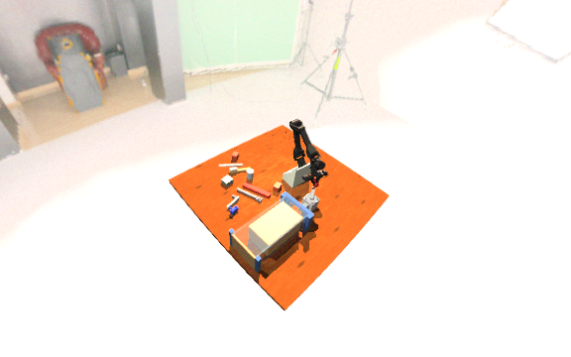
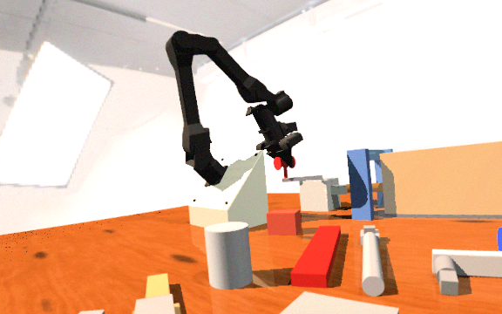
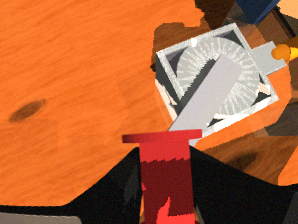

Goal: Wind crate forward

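Observation:
My gripper [image 1: 315, 181] [image 2: 284, 160] [image 3: 160, 152] is shut on the red knob of the winch handle. The handle's flat grey arm [image 2: 304, 178] [image 3: 207, 95] runs from the knob across the top of the winch [image 1: 310, 201] [image 2: 314, 196] [image 3: 250, 80]. The square key and hole are hidden. The crate [image 1: 278, 225] [image 2: 464, 183] sits inside the clear-panelled cubby and looks flat. Its front is close behind the blue frame [image 1: 307, 221] [image 2: 361, 187], with a small gap showing in the exterior view. An orange strap [image 2: 377, 187] runs between them.
A pale wedge base [image 1: 296, 176] [image 2: 247, 192] stands under the arm. A red block [image 2: 283, 222], a grey cylinder [image 1: 250, 174] [image 2: 229, 255], a red bar [image 1: 257, 189] [image 2: 318, 257], a grey rod [image 2: 371, 262] and a blue spool [image 1: 233, 210] lie on the bench away from the winch.

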### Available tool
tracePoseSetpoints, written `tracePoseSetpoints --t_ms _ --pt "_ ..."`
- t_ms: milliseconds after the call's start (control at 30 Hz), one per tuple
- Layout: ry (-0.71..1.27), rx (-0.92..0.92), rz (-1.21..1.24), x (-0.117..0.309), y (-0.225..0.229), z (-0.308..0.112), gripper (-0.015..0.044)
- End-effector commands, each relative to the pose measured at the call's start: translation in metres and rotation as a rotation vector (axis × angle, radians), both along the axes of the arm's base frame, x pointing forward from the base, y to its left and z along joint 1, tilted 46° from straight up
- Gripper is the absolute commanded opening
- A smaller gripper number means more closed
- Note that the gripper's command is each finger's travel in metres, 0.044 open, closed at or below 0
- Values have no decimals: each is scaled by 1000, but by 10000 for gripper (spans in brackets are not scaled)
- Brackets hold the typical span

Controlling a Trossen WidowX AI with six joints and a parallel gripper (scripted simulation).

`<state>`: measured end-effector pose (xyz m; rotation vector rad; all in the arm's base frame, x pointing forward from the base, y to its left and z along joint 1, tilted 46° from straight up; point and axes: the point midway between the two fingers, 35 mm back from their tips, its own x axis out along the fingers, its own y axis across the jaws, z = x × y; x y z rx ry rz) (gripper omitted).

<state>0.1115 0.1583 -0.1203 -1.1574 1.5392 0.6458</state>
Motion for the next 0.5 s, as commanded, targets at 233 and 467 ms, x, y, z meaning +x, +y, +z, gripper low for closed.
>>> tracePoseSetpoints --t_ms 233,467 --pt "-14 -28 4 10 -16 9 0" --pt "-14 -29 4 16 -21 12 0"
